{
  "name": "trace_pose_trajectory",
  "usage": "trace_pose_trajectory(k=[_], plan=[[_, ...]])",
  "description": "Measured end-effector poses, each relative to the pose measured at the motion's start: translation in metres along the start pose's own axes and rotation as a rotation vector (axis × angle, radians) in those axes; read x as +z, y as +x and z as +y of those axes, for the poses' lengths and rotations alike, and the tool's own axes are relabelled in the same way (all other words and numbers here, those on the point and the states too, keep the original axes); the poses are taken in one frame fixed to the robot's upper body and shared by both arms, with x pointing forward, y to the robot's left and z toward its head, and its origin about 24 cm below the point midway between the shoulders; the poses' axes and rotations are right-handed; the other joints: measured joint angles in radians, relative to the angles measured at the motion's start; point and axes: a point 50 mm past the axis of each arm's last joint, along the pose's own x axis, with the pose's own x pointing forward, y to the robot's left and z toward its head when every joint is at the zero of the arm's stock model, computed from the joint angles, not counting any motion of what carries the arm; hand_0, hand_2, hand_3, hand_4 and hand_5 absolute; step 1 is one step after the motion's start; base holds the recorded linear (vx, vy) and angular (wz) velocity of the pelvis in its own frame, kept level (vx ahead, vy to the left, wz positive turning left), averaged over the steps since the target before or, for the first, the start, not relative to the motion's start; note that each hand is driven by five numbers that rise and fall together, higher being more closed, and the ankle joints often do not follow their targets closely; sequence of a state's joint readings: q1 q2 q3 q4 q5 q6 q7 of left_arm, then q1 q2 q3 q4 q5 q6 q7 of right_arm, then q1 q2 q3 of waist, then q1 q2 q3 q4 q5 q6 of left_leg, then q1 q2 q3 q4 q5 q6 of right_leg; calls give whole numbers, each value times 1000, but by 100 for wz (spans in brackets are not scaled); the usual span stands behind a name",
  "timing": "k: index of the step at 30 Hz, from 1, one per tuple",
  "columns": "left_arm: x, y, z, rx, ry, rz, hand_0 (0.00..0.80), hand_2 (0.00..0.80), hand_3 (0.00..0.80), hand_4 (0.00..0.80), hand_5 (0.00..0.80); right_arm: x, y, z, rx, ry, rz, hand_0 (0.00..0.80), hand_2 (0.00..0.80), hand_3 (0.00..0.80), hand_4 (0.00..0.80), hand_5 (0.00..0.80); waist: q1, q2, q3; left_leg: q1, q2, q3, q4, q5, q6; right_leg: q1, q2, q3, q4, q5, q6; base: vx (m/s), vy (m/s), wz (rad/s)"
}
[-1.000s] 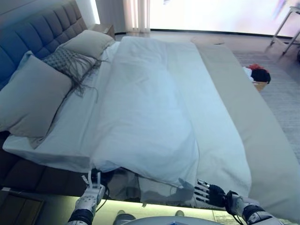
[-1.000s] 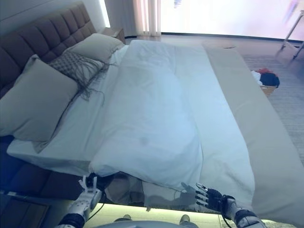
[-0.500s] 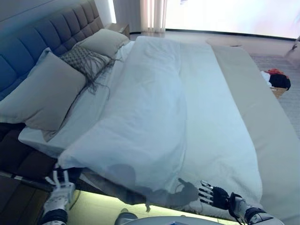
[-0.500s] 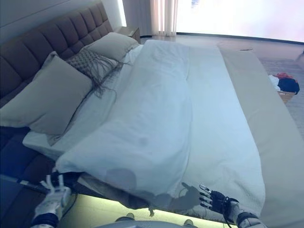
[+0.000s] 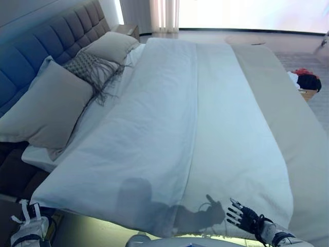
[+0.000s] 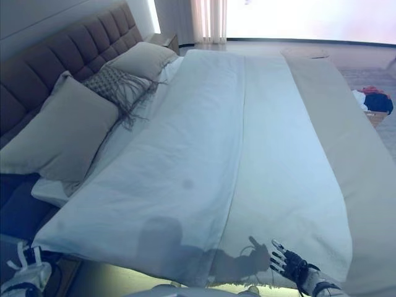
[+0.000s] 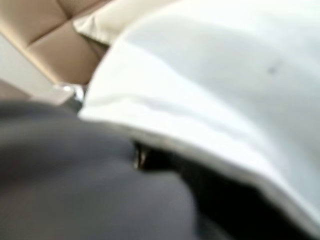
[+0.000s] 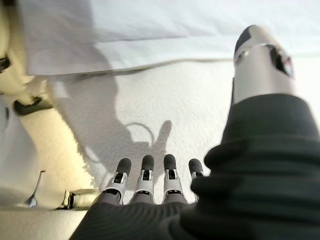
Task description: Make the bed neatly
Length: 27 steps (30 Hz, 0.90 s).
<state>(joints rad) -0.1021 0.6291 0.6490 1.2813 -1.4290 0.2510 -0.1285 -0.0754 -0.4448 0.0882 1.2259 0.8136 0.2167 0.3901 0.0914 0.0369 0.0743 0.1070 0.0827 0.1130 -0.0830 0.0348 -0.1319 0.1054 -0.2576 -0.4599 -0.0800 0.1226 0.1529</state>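
A white duvet (image 5: 154, 139) lies spread over the bed, with its long edge lying on a textured white cover. Its near corner (image 5: 38, 195) reaches the pillow end. My left hand (image 5: 28, 229) is just below that corner at the bed's near edge. Its wrist view shows the duvet (image 7: 215, 75) from very close, with the headboard and a pillow beyond. My right hand (image 5: 247, 218) hovers open, fingers (image 8: 145, 175) straight, over the textured white cover (image 8: 165, 115) beside the duvet's near edge. A large grey pillow (image 5: 43, 108), a fringed cushion (image 5: 90, 67) and a second pillow (image 5: 108, 46) lean on the tufted headboard (image 5: 46, 46).
A beige blanket (image 5: 280, 108) covers the foot end of the bed at the right. A basket of clothes (image 5: 307, 83) stands on the rug beyond it. A nightstand (image 5: 127, 30) sits past the far pillow. Floor lies along the far side.
The duvet's bunched near edge has been drawn left toward the pillows and now lies flat and wide. My left hand has moved left with it. The right hand has barely moved.
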Motion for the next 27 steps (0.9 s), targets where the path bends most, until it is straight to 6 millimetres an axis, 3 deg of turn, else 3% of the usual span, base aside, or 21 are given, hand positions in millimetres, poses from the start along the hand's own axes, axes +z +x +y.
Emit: trace_pose_trajectory(k=[2,4,5,6,7,8,9,10,12,13,14,16,17,18,19,21,22,23,24,25,27], plan=[[-4,0,3,25,-28,17,800,800,800,800,800,1,0,1,-3,3,-7,0,0,0,0,0,-35,22,22,2,-5,15,-4,10,35,-31,-27,-26,126,-2,-2,-288,306,45],[-9,2,-2,12,-64,29,800,800,800,800,800,1,4,9,24,14,-18,0,0,0,0,0,-39,25,36,-9,-6,14,13,-4,68,-92,-53,0,280,-12,6,-300,122,34],[-13,4,-8,-4,-52,41,800,800,800,800,800,0,5,12,42,11,-16,0,0,0,0,0,-38,25,40,-26,9,1,28,-2,73,-145,-41,55,466,-149,30,-315,-32,41],[-17,6,-15,-27,-39,54,800,800,800,800,800,0,6,14,51,3,-12,0,0,0,0,0,-35,20,41,-45,17,-23,44,0,71,-171,12,101,622,-246,26,-313,-55,48],[-19,7,-21,-43,-18,62,800,800,800,800,800,5,6,17,68,-11,-23,0,0,0,0,0,-23,5,50,-51,18,-43,56,0,70,-163,76,151,672,-301,25,-367,-57,42],[-21,9,-28,-61,-10,61,800,800,800,800,800,15,8,25,91,-23,-48,0,0,0,0,0,-18,-27,69,-70,-3,-50,83,0,68,-130,137,181,633,-333,-6,-322,-34,30],[-24,10,-34,-70,0,65,800,800,800,800,800,30,10,33,114,-32,-83,0,0,0,0,0,-16,-52,84,-103,-29,-66,114,-1,67,-67,183,183,481,-375,-70,-357,-17,10],[-27,11,-36,-66,-3,71,800,800,800,800,800,46,10,42,133,-46,-122,0,0,0,0,0,-9,-62,91,-139,-46,-62,148,-5,62,-18,187,191,348,-377,-98,-319,5,-4],[-42,14,-49,-83,-19,103,800,800,800,800,800,84,8,63,178,-90,-212,0,0,0,0,0,1,-40,115,-234,-41,-60,250,-9,56,38,233,237,136,-298,-170,-369,0,-8],[-47,16,-61,-107,-20,113,800,800,800,800,800,93,7,70,195,-101,-233,0,0,0,0,0,11,-32,133,-293,-33,-59,336,-1,41,51,247,236,86,-264,-183,-409,18,7],[-49,16,-72,-134,-13,118,800,800,800,800,800,100,7,77,213,-121,-244,0,0,0,0,0,20,-33,150,-342,-28,-58,377,4,1,56,248,238,57,-240,-196,-259,26,4],[-50,16,-76,-144,-5,120,800,800,800,800,800,109,3,79,220,-144,-261,0,0,0,0,0,29,-14,170,-326,-38,-57,217,21,-6,58,260,239,50,-229,-208,-360,58,-11],[-52,16,-76,-144,5,123,800,800,800,800,800,106,1,70,198,-145,-251,0,0,0,0,0,29,0,177,-318,-37,-58,191,65,0,58,272,236,59,-227,-211,-407,86,-25],[-53,16,-74,-148,3,113,800,800,800,800,800,103,-1,60,181,-148,-242,0,0,0,0,0,33,20,186,-321,-32,-37,214,196,10,69,294,230,67,-232,-209,-299,103,-5],[-54,16,-77,-164,3,107,800,800,800,800,800,98,-2,52,163,-137,-229,0,0,0,0,0,27,10,189,-339,-41,-31,226,213,22,67,296,221,67,-232,-208,-219,131,15],[-57,16,-78,-194,22,112,800,800,800,800,800,83,-4,29,97,-97,-182,0,0,0,0,0,5,-19,195,-324,-55,-91,141,307,-55,62,281,206,59,-228,-221,-217,205,36],[-59,16,-79,-209,30,114,800,800,800,800,800,75,-5,21,78,-79,-163,0,0,0,0,0,-13,-42,206,-305,-49,-87,145,290,-57,66,259,182,56,-220,-229,-166,287,-18],[-54,16,-70,-193,48,94,800,800,800,800,800,68,-4,20,87,-57,-154,0,0,0,0,0,-5,-74,209,-283,-36,-64,223,198,-24,75,238,157,50,-217,-226,-109,254,-72],[-50,15,-60,-168,66,70,800,800,800,800,800,60,-5,13,89,-28,-150,0,0,0,0,0,-3,-106,198,-245,-10,-24,291,123,-25,85,212,122,31,-207,-218,-105,330,-79],[-46,14,-51,-144,72,50,800,800,800,800,800,59,-8,7,86,-12,-168,0,0,0,0,0,-16,-112,194,-207,10,-5,323,75,-25,105,205,106,18,-205,-212,-80,236,-34],[-43,14,-46,-134,89,37,800,800,800,800,800,47,-15,-11,41,16,-160,0,0,0,0,0,-81,-106,191,-147,42,-6,311,51,-40,116,206,72,23,-204,-200,-62,270,28]])
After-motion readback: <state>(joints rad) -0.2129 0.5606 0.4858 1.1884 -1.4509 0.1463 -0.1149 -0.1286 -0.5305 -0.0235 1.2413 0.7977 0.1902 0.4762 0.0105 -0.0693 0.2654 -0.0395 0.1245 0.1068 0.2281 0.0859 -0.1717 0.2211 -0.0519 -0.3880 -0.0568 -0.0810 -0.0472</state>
